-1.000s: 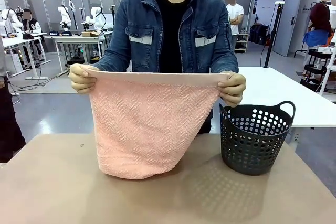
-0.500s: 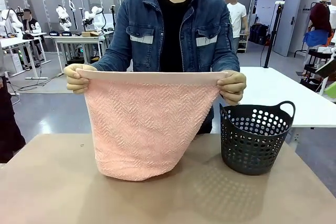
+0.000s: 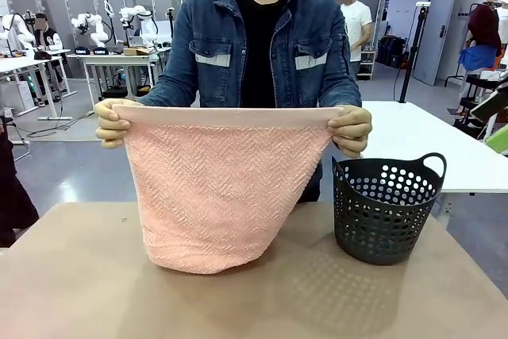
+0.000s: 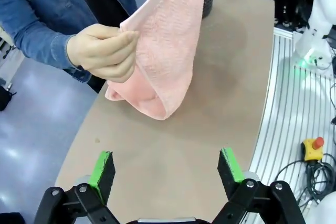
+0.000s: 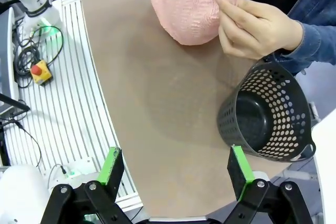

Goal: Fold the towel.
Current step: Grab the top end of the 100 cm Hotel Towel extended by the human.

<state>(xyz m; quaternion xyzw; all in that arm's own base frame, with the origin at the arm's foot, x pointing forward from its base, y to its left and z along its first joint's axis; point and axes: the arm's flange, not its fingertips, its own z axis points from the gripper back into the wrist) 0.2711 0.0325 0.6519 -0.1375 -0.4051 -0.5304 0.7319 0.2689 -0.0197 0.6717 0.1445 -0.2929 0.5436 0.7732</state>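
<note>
A person at the far side holds the salmon-pink towel (image 3: pixel 214 188) up by its two top corners, one in each hand. It hangs stretched, smooth band on top, and its lower fold rests on the tan table (image 3: pixel 95 291). The towel (image 4: pixel 168 51) is pinched by one hand (image 4: pixel 102 51) above and ahead of my left gripper (image 4: pixel 167 169), which is open and holds nothing. My right gripper (image 5: pixel 176 167) is open too, hovering over the table's near edge, with the towel (image 5: pixel 184 3) and the other hand (image 5: pixel 257 27) farther off.
A dark perforated basket (image 3: pixel 386 208) with two handles stands on the table to the right of the towel, also seen as the basket (image 5: pixel 265 114) ahead of my right gripper. The table's front half is bare. Cables and an emergency stop button (image 4: pixel 313 148) lie beyond the table edge.
The person's hands have drawn slightly farther apart, pulling the towel's top edge tauter and wider toward the left. Both grippers have moved sideways and turned, still open.
</note>
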